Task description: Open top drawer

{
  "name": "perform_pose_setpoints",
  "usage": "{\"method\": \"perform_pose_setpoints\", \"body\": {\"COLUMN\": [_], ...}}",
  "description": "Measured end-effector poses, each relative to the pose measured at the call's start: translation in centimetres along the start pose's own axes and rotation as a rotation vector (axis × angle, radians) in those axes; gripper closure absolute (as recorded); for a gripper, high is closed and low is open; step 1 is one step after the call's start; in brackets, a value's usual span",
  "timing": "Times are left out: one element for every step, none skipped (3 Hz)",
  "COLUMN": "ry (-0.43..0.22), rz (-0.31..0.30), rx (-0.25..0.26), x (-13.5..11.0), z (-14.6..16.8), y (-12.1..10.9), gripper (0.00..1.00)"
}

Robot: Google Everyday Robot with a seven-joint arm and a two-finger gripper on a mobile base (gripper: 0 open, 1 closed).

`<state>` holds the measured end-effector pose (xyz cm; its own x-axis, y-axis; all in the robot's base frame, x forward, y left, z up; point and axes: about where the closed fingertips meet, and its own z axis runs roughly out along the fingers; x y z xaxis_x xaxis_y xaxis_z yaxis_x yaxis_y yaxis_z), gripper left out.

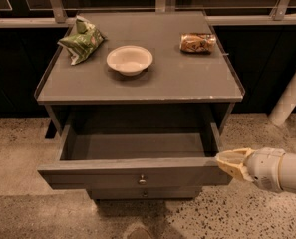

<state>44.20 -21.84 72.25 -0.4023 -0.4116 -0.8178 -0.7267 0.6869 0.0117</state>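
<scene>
My gripper (232, 163) sat low at the right of the view, its beige tip pointing left at the right-hand end of the top drawer (112, 176). It was just beside the corner of the front panel, though whether it touched I could not say, nor whether it was clenched or released. The drawer lay to my left. Its long axis ran side to side across the view, and its travel ran out from the cabinet towards the camera. It stood pulled well out under the cabinet top (187, 81), with its bare inside showing. By my judgement the opening was all but done, and any further pull would have to follow that line of travel. Its small round knob (142, 179) was at the middle of the panel, well apart from my gripper.

By count there was one arm and one gripper. One lower drawer (117, 194) showed beneath. On top stood one white bowl (129, 59), one green crisp bag (81, 40) and one brown can (198, 42).
</scene>
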Motion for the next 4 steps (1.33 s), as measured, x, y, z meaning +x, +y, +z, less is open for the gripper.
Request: {"method": "perform_pose_setpoints", "body": {"ry": [-0.059, -0.067, -0.067, -0.067], "rz": [-0.022, -0.027, -0.027, -0.027], "rx": [0.067, 0.08, 0.08, 0.08], "x": [-1.33, -1.42, -1.42, -1.42], "z": [-1.64, -2.01, -2.01, -2.01], "y": [-0.37, -0.45, -0.45, -0.45], "gripper": [1.0, 0.81, 0.58, 0.35]}}
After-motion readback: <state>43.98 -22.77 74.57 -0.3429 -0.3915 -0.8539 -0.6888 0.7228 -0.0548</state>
